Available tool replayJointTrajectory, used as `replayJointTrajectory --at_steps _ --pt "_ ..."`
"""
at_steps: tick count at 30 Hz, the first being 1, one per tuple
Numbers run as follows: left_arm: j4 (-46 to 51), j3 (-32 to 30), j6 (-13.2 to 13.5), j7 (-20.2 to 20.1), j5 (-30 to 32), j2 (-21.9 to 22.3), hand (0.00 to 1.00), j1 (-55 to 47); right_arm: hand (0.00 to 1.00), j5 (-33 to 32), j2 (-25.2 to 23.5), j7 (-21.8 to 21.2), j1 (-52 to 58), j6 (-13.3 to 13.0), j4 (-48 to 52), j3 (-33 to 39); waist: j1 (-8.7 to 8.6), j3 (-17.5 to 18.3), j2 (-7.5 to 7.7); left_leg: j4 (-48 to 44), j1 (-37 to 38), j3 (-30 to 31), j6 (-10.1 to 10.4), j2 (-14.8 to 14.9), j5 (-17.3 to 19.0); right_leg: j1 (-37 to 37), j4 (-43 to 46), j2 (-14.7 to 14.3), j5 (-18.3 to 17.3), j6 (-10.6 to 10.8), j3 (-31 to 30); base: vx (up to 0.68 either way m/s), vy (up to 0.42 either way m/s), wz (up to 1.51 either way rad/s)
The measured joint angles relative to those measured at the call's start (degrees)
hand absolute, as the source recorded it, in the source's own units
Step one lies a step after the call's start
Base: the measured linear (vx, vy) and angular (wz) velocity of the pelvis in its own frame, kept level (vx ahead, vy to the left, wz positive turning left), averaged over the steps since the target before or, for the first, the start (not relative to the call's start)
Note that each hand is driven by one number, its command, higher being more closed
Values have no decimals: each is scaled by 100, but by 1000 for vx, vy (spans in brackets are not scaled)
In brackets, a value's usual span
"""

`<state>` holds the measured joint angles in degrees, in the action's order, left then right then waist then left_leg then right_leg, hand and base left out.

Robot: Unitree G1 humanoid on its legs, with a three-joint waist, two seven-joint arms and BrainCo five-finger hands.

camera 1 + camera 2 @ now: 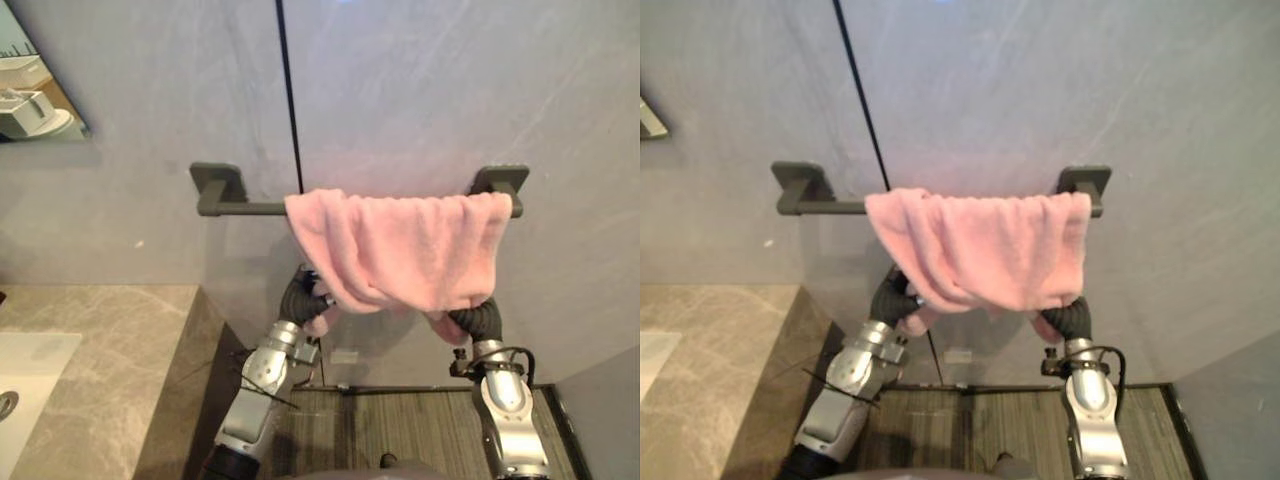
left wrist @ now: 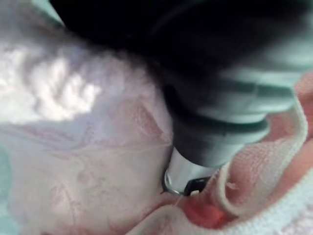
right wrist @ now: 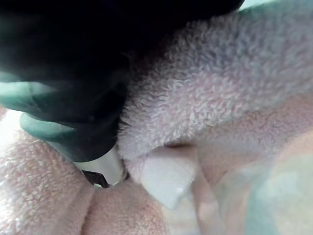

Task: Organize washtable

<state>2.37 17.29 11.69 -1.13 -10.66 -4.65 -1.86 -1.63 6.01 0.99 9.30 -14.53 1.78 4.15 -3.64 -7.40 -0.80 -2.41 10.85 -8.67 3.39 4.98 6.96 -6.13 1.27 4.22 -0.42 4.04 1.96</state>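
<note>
A pink towel (image 1: 405, 245) hangs over the right part of a dark grey towel bar (image 1: 250, 208) on the wall, bunched and uneven along its lower edge. My left hand (image 1: 303, 297) is raised against the towel's lower left corner, where pink cloth bulges just beneath its dark cover. At the lower right corner my right hand (image 1: 478, 320) is pushed up into the cloth in the same way. In the left wrist view, towel folds (image 2: 88, 161) wrap closely round the left hand (image 2: 220, 112). In the right wrist view, the fluffy towel (image 3: 215, 98) presses against the right hand (image 3: 73, 112).
A beige marble counter (image 1: 110, 340) with a white sink (image 1: 25, 380) lies at the lower left. A mirror (image 1: 30, 90) is on the wall at the upper left. Striped flooring (image 1: 400, 430) lies below the bar, with grey walls behind and to the right.
</note>
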Motion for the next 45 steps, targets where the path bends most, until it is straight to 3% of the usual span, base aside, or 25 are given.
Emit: replayJointTrajectory --at_steps 12,30,31,32,33,38,45 --pt "-15 -293 1 123 6 24 100 -46 100 -6 10 -26 -25 68 -128 -269 107 -1 6 -13 -7 72 0 0 -3 -58 -1 8 0 0 79 0 0 2" --pt "-275 -668 7 311 6 66 100 -218 100 25 20 1 -327 190 -375 -683 143 -2 193 -32 -62 216 -9 -17 -12 -71 -38 35 0 0 231 -8 -6 4" --pt "-289 -669 7 324 6 66 100 -218 0 34 20 3 -331 200 -390 -683 143 -1 199 -32 -66 216 -9 -18 -12 -68 -39 35 0 0 231 0 0 0" --pt "-292 -666 6 349 9 66 100 -218 0 59 19 11 -345 202 -461 -682 141 4 215 -35 -93 216 -8 -17 -15 -61 -41 35 0 0 225 -34 -8 0" --pt "-293 -665 6 364 10 65 0 -218 0 71 19 14 -359 206 -523 -681 141 5 222 -35 -116 216 -8 -16 -15 -61 -43 35 -1 -1 224 -50 -13 -1" --pt "-366 -676 9 468 10 32 0 -219 0 168 14 256 -362 252 -618 -444 141 -4 254 -20 -113 193 -8 -16 -15 -53 -58 32 -1 -1 197 -8 -2 0" --pt "-546 -676 6 496 6 -7 0 -321 0 172 3 270 -368 261 -883 -321 138 9 306 4 -110 100 -8 -14 -15 -4 -62 24 0 -1 105 -6 -1 -6"
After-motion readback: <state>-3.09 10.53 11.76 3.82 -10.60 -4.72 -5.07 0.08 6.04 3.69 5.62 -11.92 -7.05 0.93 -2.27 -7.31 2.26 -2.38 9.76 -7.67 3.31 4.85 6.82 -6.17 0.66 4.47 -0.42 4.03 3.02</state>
